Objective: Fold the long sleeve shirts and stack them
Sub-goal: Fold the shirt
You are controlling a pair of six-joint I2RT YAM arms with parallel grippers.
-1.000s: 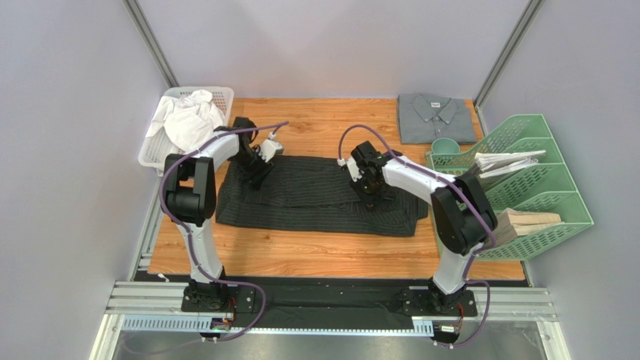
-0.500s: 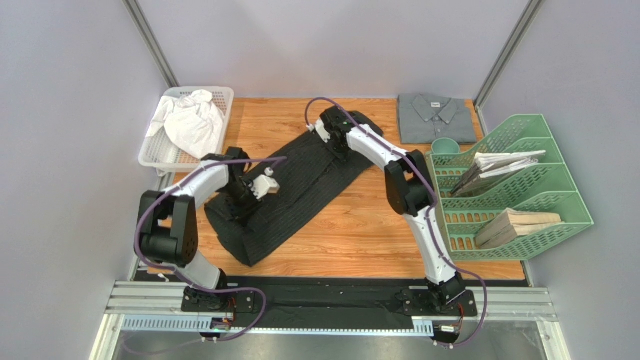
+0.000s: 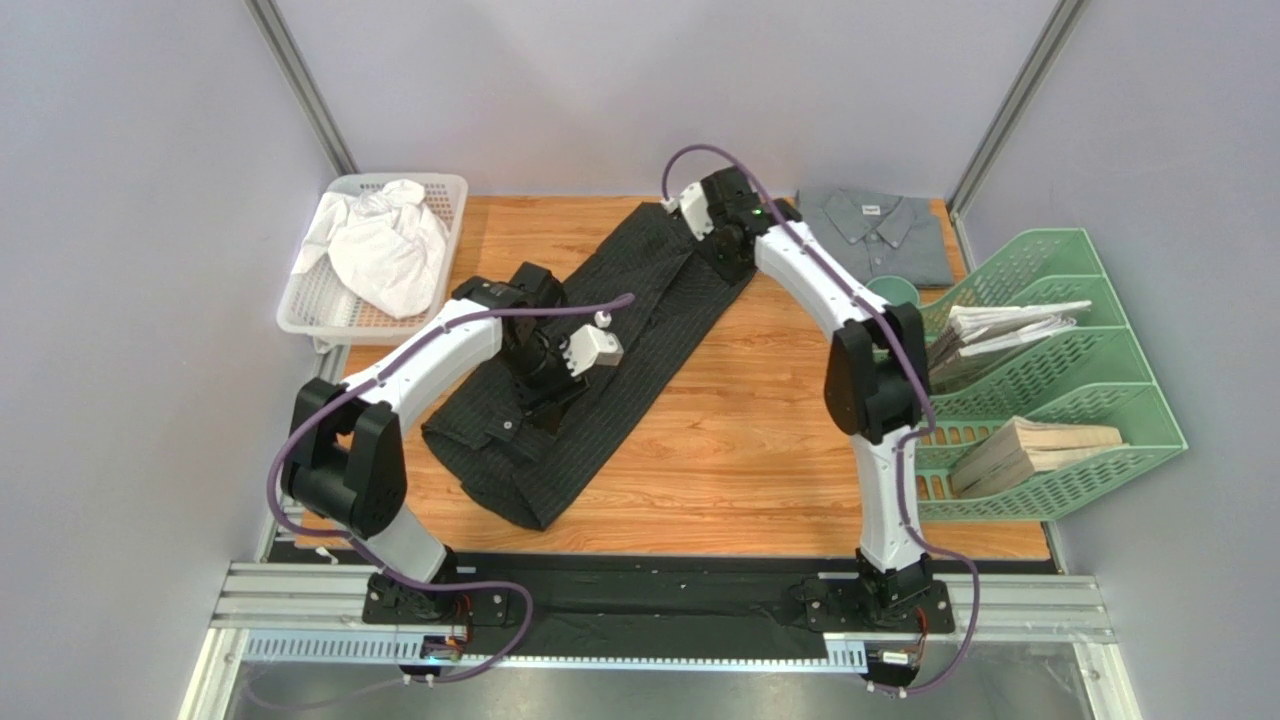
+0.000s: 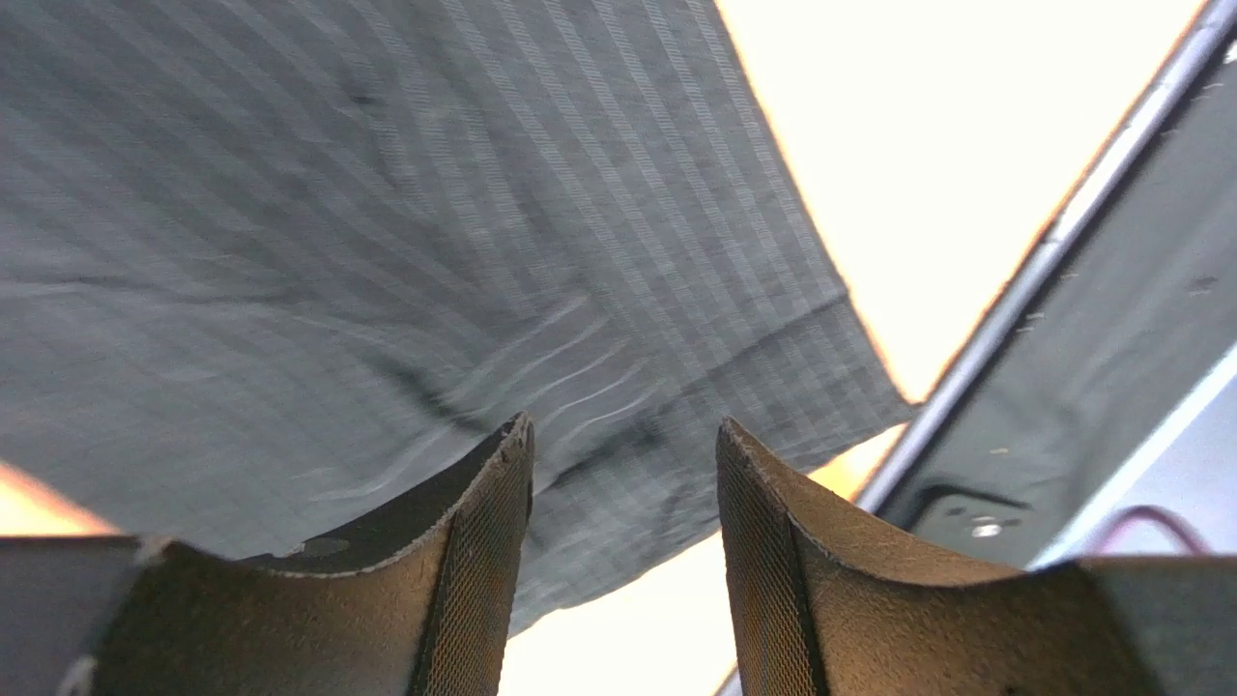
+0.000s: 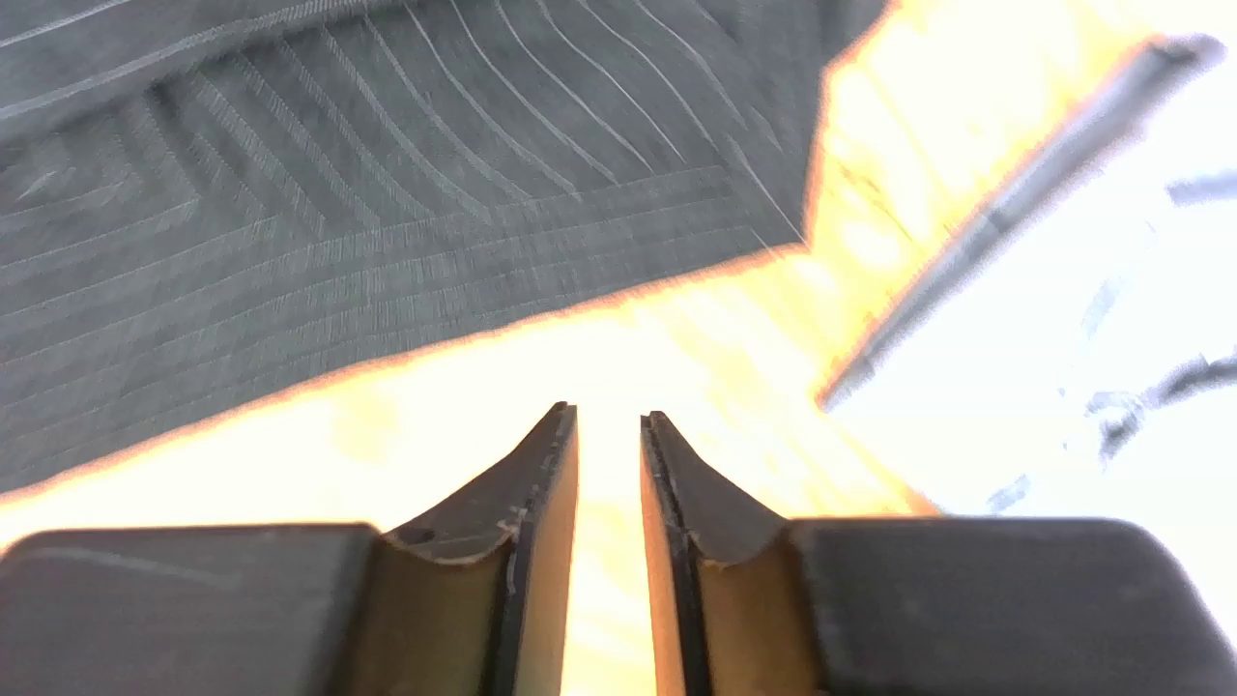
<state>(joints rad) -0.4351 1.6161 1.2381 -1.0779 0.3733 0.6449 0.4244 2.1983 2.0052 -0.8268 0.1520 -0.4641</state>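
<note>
The black pinstriped shirt [image 3: 601, 353] lies folded into a long band, running diagonally from the near left to the far middle of the wooden table [image 3: 751, 450]. My left gripper [image 3: 537, 393] hangs over its near half, jaws open and empty; in the left wrist view [image 4: 617, 435] the striped cloth [image 4: 363, 261] lies below the fingers. My right gripper [image 3: 736, 252] is at the shirt's far end. In the right wrist view [image 5: 607, 413] its jaws stand a narrow gap apart, empty, over bare wood beside the cloth edge [image 5: 363, 247]. The grey shirt [image 3: 872, 233] lies folded at the back right.
A white basket [image 3: 445, 195] holding white cloth [image 3: 383, 240] stands at the back left. Green file trays [image 3: 1052, 375] with papers and a green cup [image 3: 890, 293] stand on the right. The table's metal frame [image 4: 1046, 247] shows near the shirt's near end.
The black shirt has swung from lying crosswise to lying diagonally. My right arm moved to the far back with its end, and my left arm moved right along the near half.
</note>
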